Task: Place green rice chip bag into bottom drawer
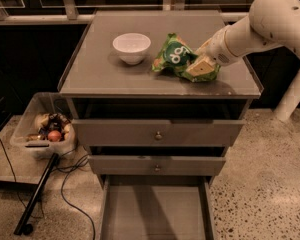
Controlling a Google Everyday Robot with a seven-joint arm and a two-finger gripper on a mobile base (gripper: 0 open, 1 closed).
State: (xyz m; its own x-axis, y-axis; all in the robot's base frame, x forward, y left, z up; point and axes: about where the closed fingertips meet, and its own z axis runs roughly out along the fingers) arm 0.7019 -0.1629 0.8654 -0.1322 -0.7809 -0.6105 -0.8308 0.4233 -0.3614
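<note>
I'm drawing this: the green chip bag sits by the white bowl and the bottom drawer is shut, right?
No: the camera view shows the bottom drawer open. The green rice chip bag does sit by the white bowl, with the gripper at its edge.

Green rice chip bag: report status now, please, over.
Gripper at right end of green rice chip bag, on cabinet top. Bag lies near white bowl, apart. Bottom drawer open.
</note>
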